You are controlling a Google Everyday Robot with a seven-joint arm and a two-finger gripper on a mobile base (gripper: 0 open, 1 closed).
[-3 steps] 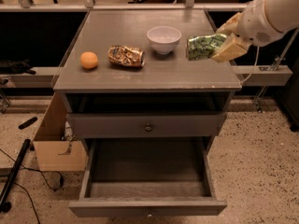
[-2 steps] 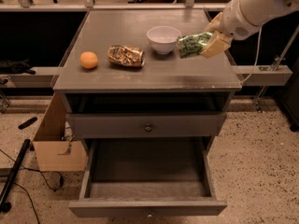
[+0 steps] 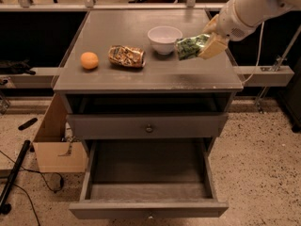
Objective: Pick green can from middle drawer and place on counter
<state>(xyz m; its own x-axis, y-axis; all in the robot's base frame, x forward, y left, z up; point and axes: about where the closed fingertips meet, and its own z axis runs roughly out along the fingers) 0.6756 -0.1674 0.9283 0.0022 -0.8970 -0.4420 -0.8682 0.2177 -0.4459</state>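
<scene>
Matte grey square counter [image 3: 117, 27] of the cabinet, with the small shiny green metal can [image 3: 189, 47] carried above its right side.
Coming in from the upper right, the robot's 1 arm ends in a pale 2-finger gripper [image 3: 205, 45] clamped on the can's right end, so the can juts leftward from the fingers. Its long axis lies nearly level, dipping slightly to the left, and it looks clear of the surface. The round white bowl [image 3: 164, 38] sits just beside the can's left end, while bare counter lies below and in front of it. A set-down likely means going straight down or toward the front edge. Below, the wide shallow grey middle drawer [image 3: 148, 168] stands pulled out with its floor bare.
</scene>
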